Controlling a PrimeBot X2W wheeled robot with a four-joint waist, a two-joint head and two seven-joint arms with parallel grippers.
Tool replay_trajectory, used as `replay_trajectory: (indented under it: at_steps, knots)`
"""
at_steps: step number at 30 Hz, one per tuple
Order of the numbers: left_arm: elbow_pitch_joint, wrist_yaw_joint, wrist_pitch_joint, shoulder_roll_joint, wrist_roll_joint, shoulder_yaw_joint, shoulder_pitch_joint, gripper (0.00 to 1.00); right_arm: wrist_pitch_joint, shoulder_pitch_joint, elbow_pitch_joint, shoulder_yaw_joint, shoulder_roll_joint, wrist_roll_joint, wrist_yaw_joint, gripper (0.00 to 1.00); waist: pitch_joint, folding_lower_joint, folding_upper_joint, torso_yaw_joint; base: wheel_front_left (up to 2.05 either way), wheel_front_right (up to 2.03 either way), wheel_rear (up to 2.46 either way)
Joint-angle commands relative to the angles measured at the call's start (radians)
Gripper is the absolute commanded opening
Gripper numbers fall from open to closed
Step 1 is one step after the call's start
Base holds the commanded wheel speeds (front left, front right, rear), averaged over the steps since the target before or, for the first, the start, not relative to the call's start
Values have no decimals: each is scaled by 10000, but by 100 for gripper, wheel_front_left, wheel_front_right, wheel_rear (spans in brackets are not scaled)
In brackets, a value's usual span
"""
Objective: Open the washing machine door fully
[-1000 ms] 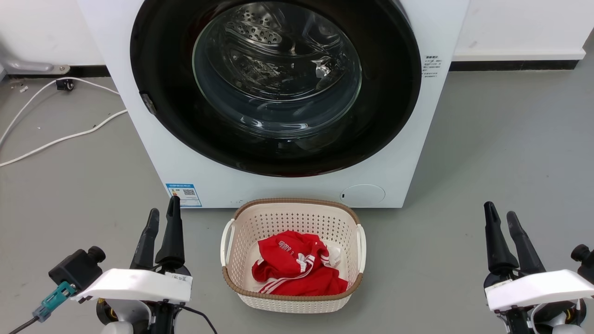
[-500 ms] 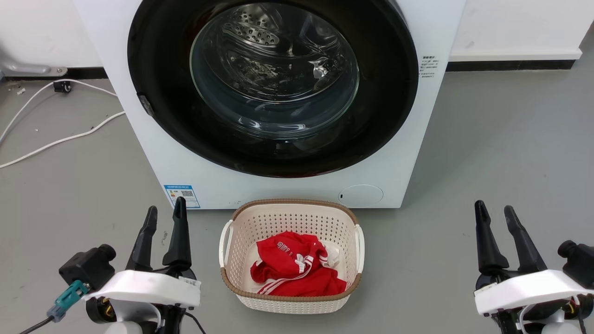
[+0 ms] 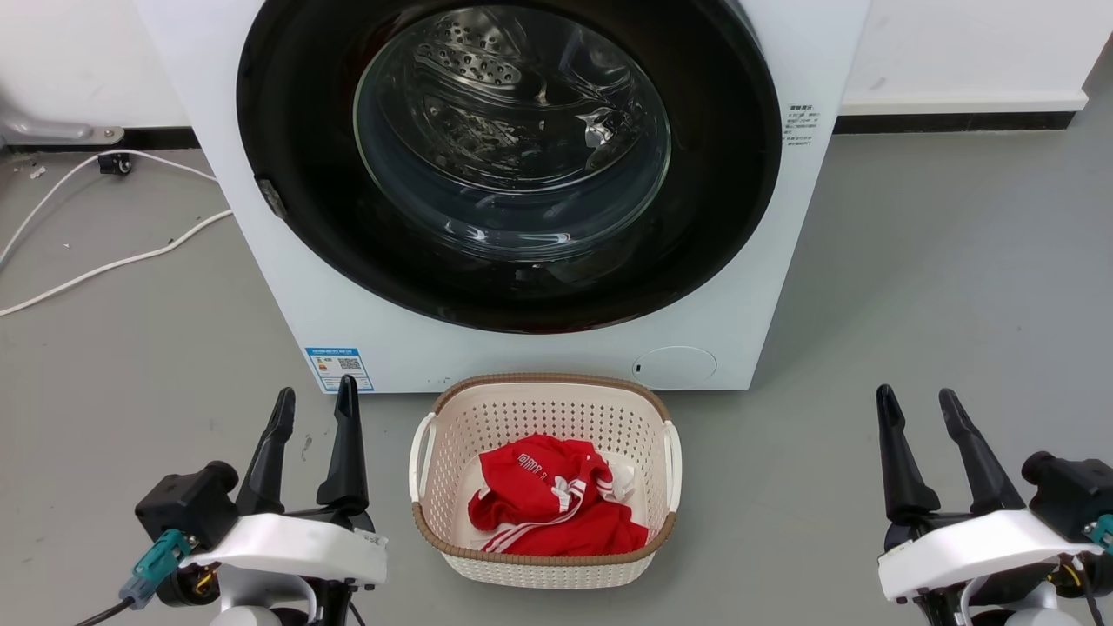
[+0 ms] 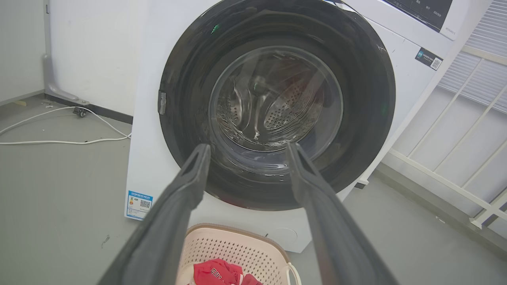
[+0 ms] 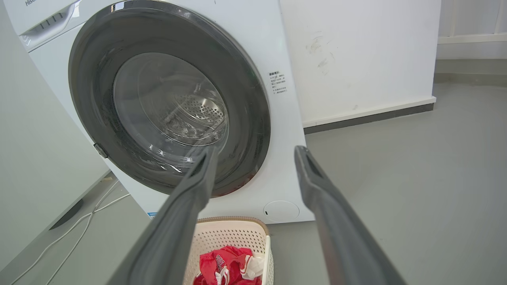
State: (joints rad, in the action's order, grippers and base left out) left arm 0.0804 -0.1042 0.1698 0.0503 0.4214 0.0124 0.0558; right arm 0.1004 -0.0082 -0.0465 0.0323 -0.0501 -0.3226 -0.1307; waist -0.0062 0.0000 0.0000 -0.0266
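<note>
The washing machine (image 3: 287, 304) is a white front loader on the floor ahead of me. Its washing machine door (image 3: 509, 156), a glossy black ring around bulging glass, lies flat against the front, with a small grey catch (image 3: 272, 196) on its left rim. My left gripper (image 3: 316, 391) is open at the lower left, well short of the machine. My right gripper (image 3: 915, 394) is open at the lower right. The left wrist view frames the door (image 4: 277, 99) between that gripper's (image 4: 248, 147) spread fingers. The right wrist view shows the door (image 5: 166, 103) beyond its gripper (image 5: 256, 149).
A cream laundry basket (image 3: 543, 387) holding a red garment (image 3: 552, 504) stands on the floor right under the door, between my arms. White cables (image 3: 104, 261) trail over the grey floor left of the machine. A white wall runs behind.
Both grippers have turned a little and drifted slightly inward. The head camera has shifted a little. The door has not moved.
</note>
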Motion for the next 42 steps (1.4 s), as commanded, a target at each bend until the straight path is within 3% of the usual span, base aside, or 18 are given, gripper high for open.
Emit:
replay_trajectory:
  at_steps: [1,42]
  knots:
    - [-66,56,73,32,-257,-4,-23,100,55,54,105,-17,-12,243,0,100,1,0,0,-3,0,0,0]
    - [-101,439,916,95,-3796,-243,-359,100,516,252,122,-239,-2,2925,1,100,-112,0,0,-89,0,0,0]
